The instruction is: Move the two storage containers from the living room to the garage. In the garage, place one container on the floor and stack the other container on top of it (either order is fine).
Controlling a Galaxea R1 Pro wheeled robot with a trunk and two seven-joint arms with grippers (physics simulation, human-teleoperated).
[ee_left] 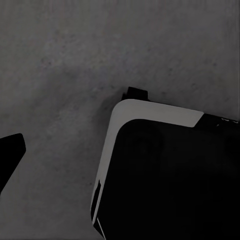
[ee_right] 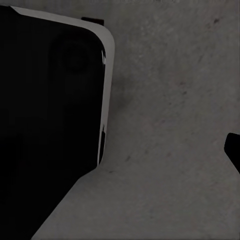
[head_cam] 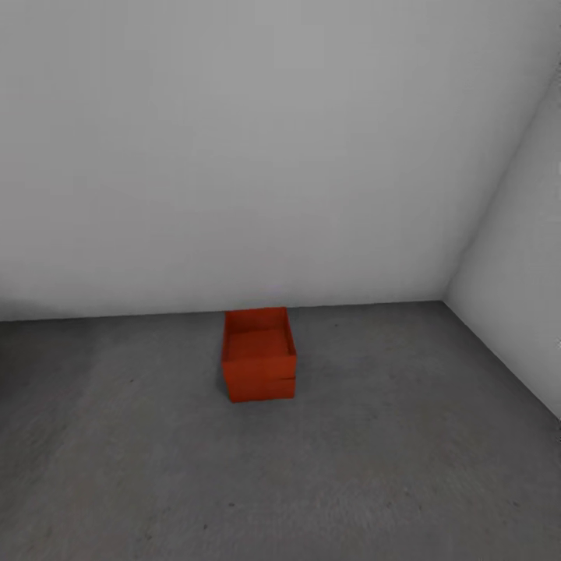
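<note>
Left gripper: in the left wrist view you see one dark fingertip [ee_left: 11, 152] at the edge of the picture, over bare concrete; you cannot tell how wide the jaws stand, and nothing orange is between them.
Right gripper: in the right wrist view one dark fingertip [ee_right: 233, 150] shows the same way; its opening also cannot be told.
Robot base: a black body with a pale rounded rim [ee_left: 150, 112] is below both wrist cameras, resting on the floor.
Floor: dark grey mottled concrete [head_cam: 405, 436], so you are in the garage.
Storage containers: the orange-red stack [head_cam: 259, 354] stands on the floor in the middle of the head view, far from you, near the grey-white back wall [head_cam: 257, 156] and well apart from the right wall [head_cam: 522, 296]. A thin seam across its front face suggests the upper box sits on the lower one, edges aligned.
Step in hand: the stacking looks done. Check it before you finish.
How to do it well: keep both arms low and away from the stack; do not drive the base toward it. If you want to confirm the seam, approach slowly and stop short.
</note>
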